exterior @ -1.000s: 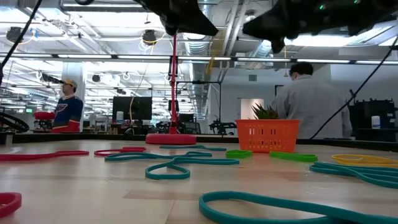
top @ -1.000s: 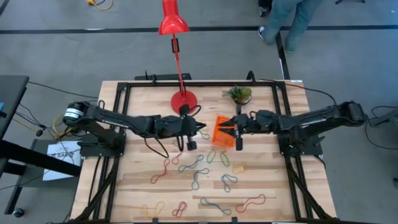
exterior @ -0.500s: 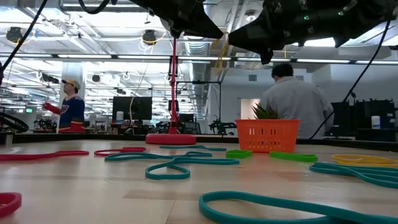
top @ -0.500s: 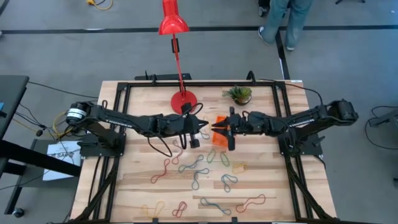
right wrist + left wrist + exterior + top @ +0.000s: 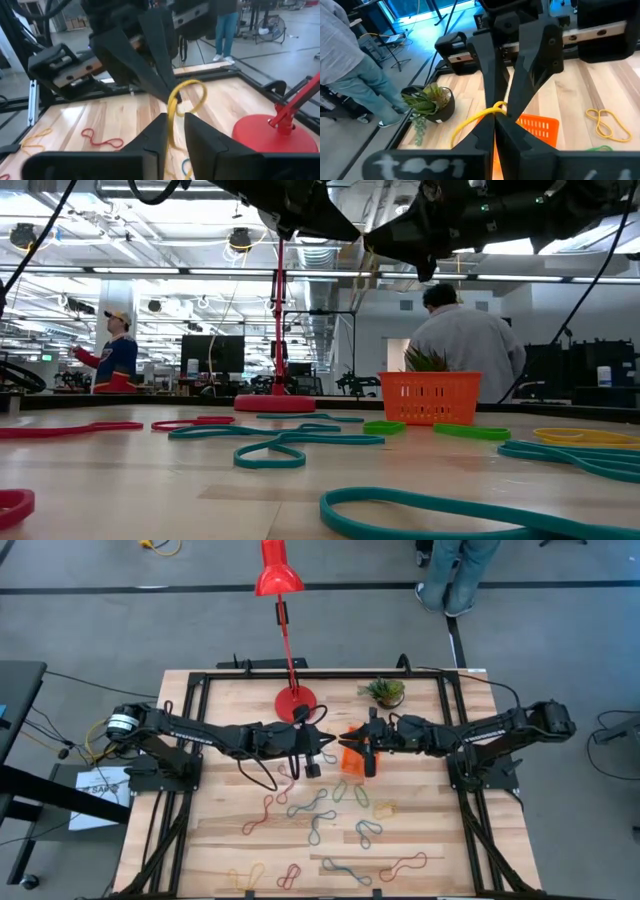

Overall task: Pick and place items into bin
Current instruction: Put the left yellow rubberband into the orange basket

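A yellow band (image 5: 191, 95) hangs in the air above the orange bin (image 5: 356, 764), held by my shut left gripper (image 5: 495, 119). My right gripper (image 5: 175, 122) faces the left gripper tip to tip, slightly open. One strand of the yellow band (image 5: 470, 122) runs down through the narrow gap between its fingers. In the high view both grippers meet over the middle of the table, left (image 5: 328, 747) and right (image 5: 345, 743). Several coloured bands (image 5: 312, 808) lie flat on the wood nearer the front edge. My left gripper pinches the yellow band at one spot on its loop (image 5: 496, 108) between the two fingertips. The fingers come nearly level from the table's left. The band is lifted clear: a small loop sticks out past the tips and the rest droops below them.
The red lamp base (image 5: 295, 700) stands just behind the grippers, its stem rising toward the far edge. A small potted plant (image 5: 385, 691) sits at the far right. The bin (image 5: 430, 398) stands on the table below the grippers. People stand beyond the table.
My right gripper has moved toward the table's left, from above the bin's right side up to the left gripper's tips, bringing the yellow band's strand between its fingers. The left gripper has kept its hold and its place.
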